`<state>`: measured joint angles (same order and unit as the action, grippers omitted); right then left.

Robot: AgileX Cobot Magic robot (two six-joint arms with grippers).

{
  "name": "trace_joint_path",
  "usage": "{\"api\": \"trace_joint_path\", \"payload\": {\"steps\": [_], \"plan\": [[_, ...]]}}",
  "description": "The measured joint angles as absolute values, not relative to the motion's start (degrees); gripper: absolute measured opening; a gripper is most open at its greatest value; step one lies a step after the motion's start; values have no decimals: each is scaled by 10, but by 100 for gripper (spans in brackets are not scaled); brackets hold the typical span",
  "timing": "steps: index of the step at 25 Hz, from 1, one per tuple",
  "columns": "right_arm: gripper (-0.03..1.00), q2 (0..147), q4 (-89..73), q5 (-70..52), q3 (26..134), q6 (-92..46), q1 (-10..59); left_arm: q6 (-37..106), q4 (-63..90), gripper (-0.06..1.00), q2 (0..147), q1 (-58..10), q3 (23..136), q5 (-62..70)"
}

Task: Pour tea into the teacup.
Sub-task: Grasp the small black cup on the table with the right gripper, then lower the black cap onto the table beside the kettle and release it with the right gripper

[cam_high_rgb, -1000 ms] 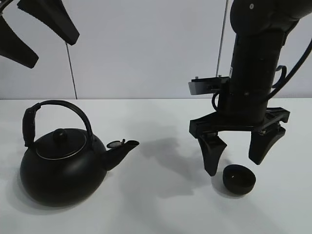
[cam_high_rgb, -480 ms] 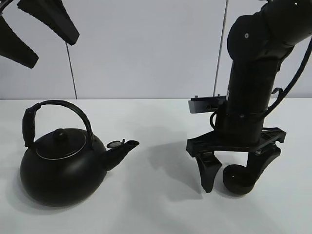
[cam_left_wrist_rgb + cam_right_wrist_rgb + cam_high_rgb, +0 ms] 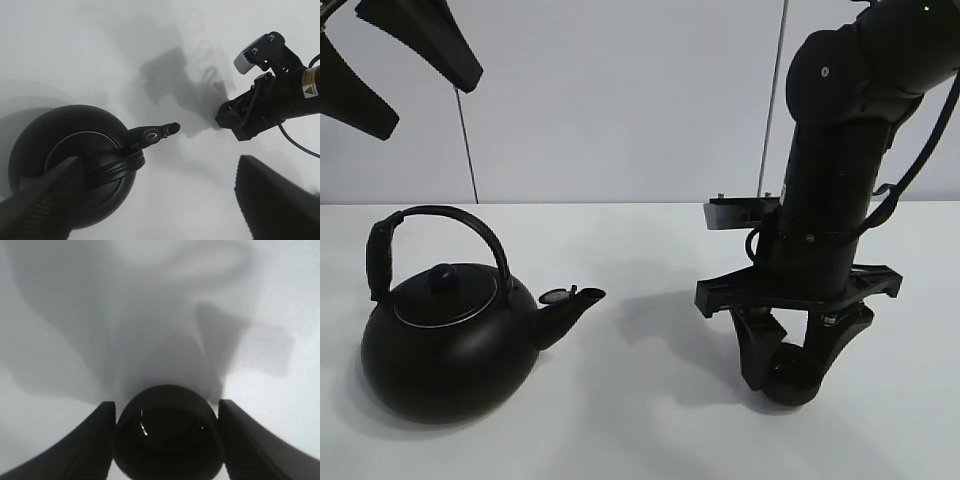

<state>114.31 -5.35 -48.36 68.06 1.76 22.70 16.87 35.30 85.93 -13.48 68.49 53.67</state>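
Note:
The teacup (image 3: 788,384) is small, low and matte black, on the white table at the right. My right gripper (image 3: 794,362) stands straight down over it, with a finger on each side. In the right wrist view both fingers (image 3: 95,440) touch the teacup's (image 3: 167,432) sides, so the gripper is shut on it. The teacup still rests on the table. The big black kettle (image 3: 445,340) with arched handle stands at the left, spout pointing right towards the cup. My left gripper (image 3: 380,70) hangs open and empty high above the kettle (image 3: 75,160).
The white table (image 3: 650,400) runs from kettle to cup, with a pale wall behind. The right arm (image 3: 270,100) shows in the left wrist view and hides the cup there.
My right gripper has come down around the teacup and its fingers have closed in onto its sides. The kettle and the left gripper have not moved.

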Motion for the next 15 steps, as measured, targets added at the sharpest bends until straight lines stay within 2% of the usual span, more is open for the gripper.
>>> {"api": "trace_joint_path", "payload": {"steps": [11,15], "plan": [[40,1042,-75,-504,681,17,227,169,353,59,859,-135,685,537],[40,1040,-91,-507,681,17,256,169,353,59,859,-135,685,537]]}}
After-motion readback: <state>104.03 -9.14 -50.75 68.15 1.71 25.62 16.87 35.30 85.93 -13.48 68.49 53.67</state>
